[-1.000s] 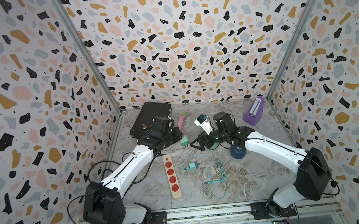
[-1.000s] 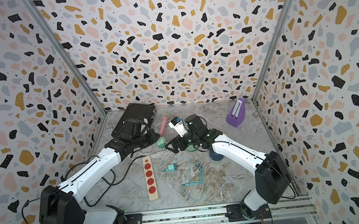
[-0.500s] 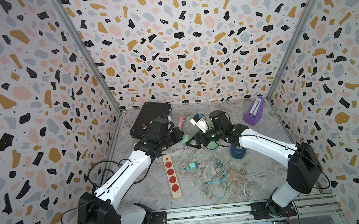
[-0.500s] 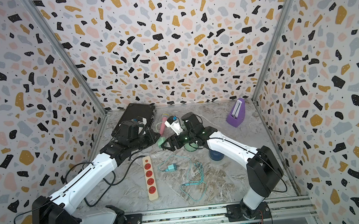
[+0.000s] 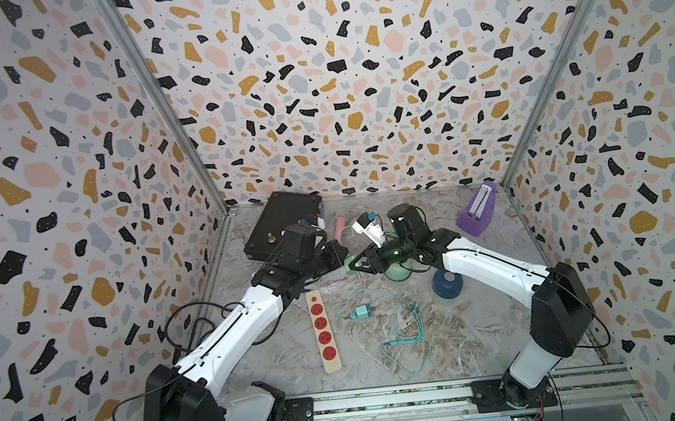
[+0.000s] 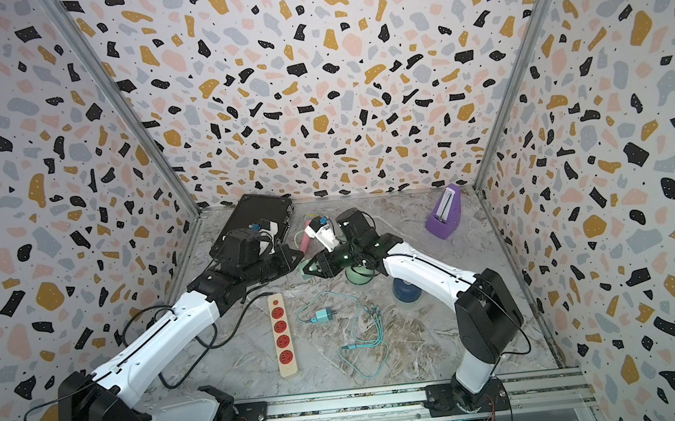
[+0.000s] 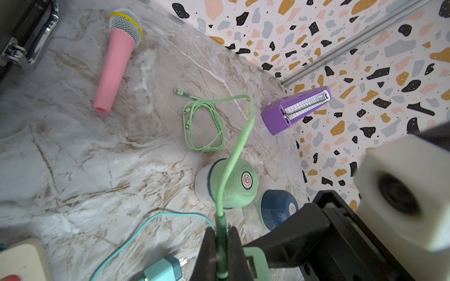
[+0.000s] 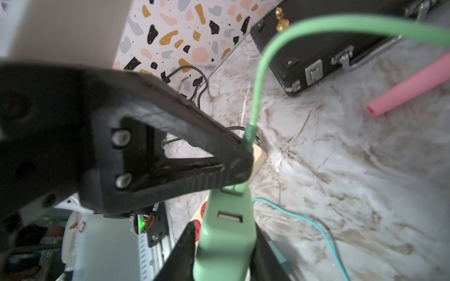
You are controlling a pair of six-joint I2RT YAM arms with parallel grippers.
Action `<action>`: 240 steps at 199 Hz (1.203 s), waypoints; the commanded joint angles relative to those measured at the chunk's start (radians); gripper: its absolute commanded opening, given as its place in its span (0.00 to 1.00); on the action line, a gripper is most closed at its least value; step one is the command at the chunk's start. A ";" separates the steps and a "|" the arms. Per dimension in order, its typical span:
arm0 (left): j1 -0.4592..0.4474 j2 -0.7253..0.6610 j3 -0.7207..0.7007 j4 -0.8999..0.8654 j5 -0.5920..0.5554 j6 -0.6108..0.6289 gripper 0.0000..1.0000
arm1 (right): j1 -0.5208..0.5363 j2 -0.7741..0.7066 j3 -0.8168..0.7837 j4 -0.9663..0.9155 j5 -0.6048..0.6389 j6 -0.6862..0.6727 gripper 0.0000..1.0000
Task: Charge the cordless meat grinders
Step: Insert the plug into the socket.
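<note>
The mint green grinder (image 5: pixel 397 271) (image 7: pixel 239 182) and the navy blue grinder (image 5: pixel 447 283) (image 7: pixel 277 209) stand upright side by side on the marble floor, partly under my right arm. My left gripper (image 5: pixel 342 257) (image 7: pixel 221 233) is shut on the plug end of a light green cable (image 7: pixel 237 148), which loops over the mint grinder to a coil on the floor. My right gripper (image 5: pixel 353 266) (image 8: pixel 225 233) is shut on a green plug adapter (image 8: pixel 226 226). The cable's plug sits at the adapter's upper port. Both grippers meet just left of the grinders.
A beige power strip (image 5: pixel 323 331) with red sockets lies below the grippers. A teal adapter (image 5: pixel 361 312) and its teal cable lie beside it. A pink microphone (image 7: pixel 117 63), a black case (image 5: pixel 282 220) and a purple metronome (image 5: pixel 477 211) stand near the back wall.
My right gripper has closed from wide open onto the green adapter and shifted slightly left. The left gripper stayed shut on the cable plug with the adapter already hanging from it.
</note>
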 commanded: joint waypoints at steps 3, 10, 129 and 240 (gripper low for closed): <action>-0.004 -0.054 -0.005 0.041 0.067 0.080 0.05 | -0.007 -0.007 0.037 -0.013 -0.049 -0.013 0.22; -0.002 -0.065 -0.003 0.022 0.079 0.109 0.10 | -0.012 -0.011 0.030 -0.010 -0.071 -0.021 0.20; 0.216 -0.127 -0.111 0.113 0.839 0.355 0.64 | -0.061 -0.070 0.001 -0.013 -0.459 -0.119 0.14; 0.216 -0.106 -0.179 0.281 0.931 0.252 0.31 | -0.061 -0.053 0.010 0.064 -0.546 -0.034 0.14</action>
